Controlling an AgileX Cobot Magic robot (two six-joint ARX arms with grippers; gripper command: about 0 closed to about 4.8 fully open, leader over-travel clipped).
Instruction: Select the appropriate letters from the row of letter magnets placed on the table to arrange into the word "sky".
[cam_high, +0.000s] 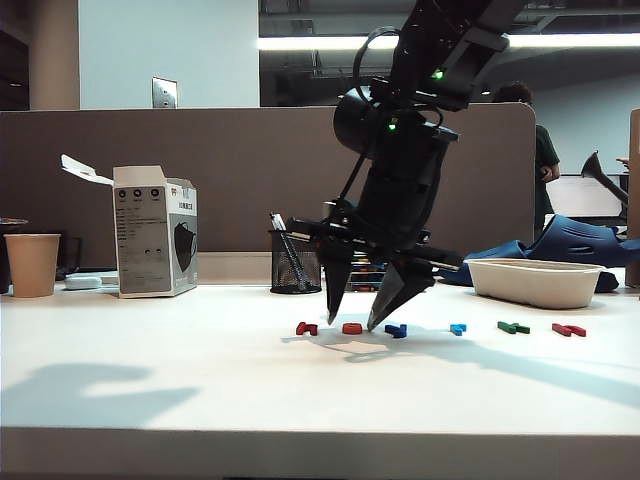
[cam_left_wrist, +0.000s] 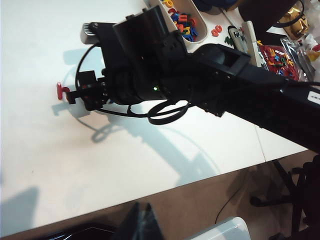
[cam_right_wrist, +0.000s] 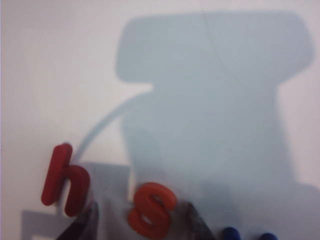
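Note:
The row of letter magnets lies on the white table (cam_high: 200, 380): dark red (cam_high: 306, 328), orange (cam_high: 352, 328), dark blue (cam_high: 397, 330), light blue (cam_high: 458, 328), green (cam_high: 514, 327) and red (cam_high: 568, 329). My right gripper (cam_high: 352, 321) points down with its jaws open, one fingertip on each side of the orange letter. In the right wrist view the orange "s" (cam_right_wrist: 151, 210) lies between the two fingertips (cam_right_wrist: 82, 225), with the dark red "h" (cam_right_wrist: 62, 177) and the dark blue letter (cam_right_wrist: 230, 234) beside it. My left gripper (cam_left_wrist: 145, 220) is shut and empty, off the table's edge over the floor.
A mesh pen cup (cam_high: 295, 262), a white carton (cam_high: 155, 232) and a paper cup (cam_high: 32, 265) stand along the back. A white tray (cam_high: 535, 282) sits at the back right; in the left wrist view it (cam_left_wrist: 199, 31) holds several spare letters.

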